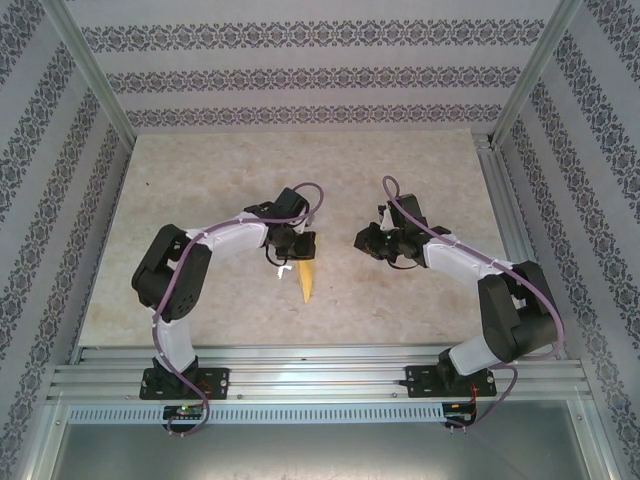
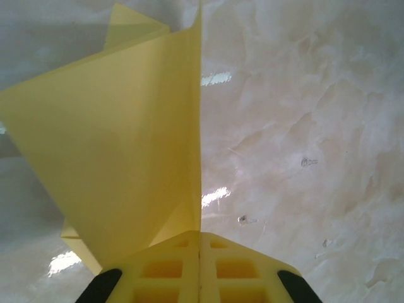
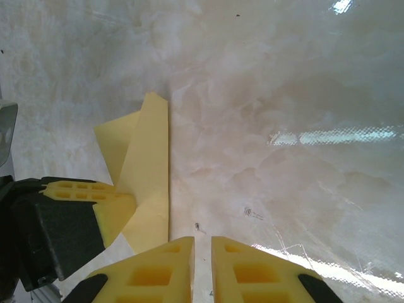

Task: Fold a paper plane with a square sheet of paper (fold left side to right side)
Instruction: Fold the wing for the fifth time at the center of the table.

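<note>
The table point(image 1: 400, 190) carries the half-folded paper plane point(image 1: 305, 281) near its middle. It looks light, thin and floppy, so an edge is best pinched. The left gripper point(image 2: 200, 238) clamps its edge. The right gripper point(image 3: 202, 245) is empty, its jaws narrowly apart.

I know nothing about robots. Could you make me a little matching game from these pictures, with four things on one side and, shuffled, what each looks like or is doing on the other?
Things:
1. left gripper
2. right gripper
3. paper plane
4. table

Descriptions:
A. pale, marbled, glossy
B. jaws slightly apart, holding nothing
C. shut on the yellow paper
D. yellow, folded narrow and pointed

Pairs: 1-C, 2-B, 3-D, 4-A
</note>
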You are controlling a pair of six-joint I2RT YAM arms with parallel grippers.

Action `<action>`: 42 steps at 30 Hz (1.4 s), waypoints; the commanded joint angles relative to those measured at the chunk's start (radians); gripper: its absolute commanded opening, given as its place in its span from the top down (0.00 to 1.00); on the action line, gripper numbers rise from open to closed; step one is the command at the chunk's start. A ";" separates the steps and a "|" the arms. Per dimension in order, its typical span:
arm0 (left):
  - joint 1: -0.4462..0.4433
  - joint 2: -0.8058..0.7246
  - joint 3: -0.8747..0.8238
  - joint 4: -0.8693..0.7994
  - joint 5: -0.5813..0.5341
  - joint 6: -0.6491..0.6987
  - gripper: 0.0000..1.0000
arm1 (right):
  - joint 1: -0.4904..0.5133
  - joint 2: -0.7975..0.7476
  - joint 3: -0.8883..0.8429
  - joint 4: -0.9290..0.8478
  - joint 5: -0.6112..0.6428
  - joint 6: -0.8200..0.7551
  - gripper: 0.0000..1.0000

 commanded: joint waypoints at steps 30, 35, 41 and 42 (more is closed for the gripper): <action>0.157 -0.037 -0.255 0.242 0.099 0.134 1.00 | 0.368 0.304 0.043 0.445 -0.032 0.351 0.95; 0.159 -0.025 -0.266 0.247 0.087 0.136 1.00 | 0.395 0.362 0.053 0.480 -0.017 0.398 0.96; 0.162 -0.002 -0.281 0.263 0.071 0.130 1.00 | 0.427 0.397 0.065 0.499 -0.008 0.425 0.97; 0.163 0.001 -0.284 0.268 0.070 0.129 1.00 | 0.432 0.405 0.066 0.498 -0.005 0.431 0.97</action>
